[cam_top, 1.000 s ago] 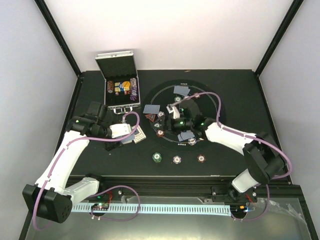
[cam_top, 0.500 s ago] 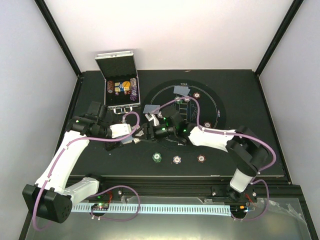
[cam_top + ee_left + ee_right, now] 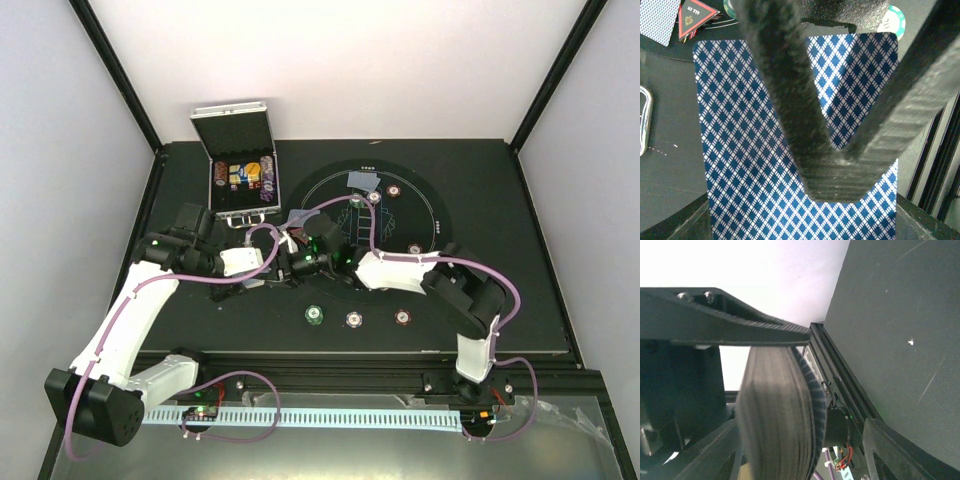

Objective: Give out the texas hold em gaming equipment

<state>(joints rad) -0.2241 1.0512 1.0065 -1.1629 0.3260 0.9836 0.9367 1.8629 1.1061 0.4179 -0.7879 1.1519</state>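
Note:
My left gripper is shut on a deck of cards with blue diamond backs, clamped by its long sides, left of the round mat. My right gripper has reached across to the deck. Its black ribbed finger lies across the top card. In the right wrist view the deck stands edge-on between my jaws, with a gap beside the top card. Two cards and several chips lie on the mat. A red triangle token lies beyond the deck.
The open silver case stands at the back left. A green chip, a white chip and a brown-red chip lie in a row before the mat. Another card lies at the mat's left edge. The right arm crosses the mat's near half.
My right gripper has swung left from the middle of the mat to the deck in the left gripper. The left arm has held still.

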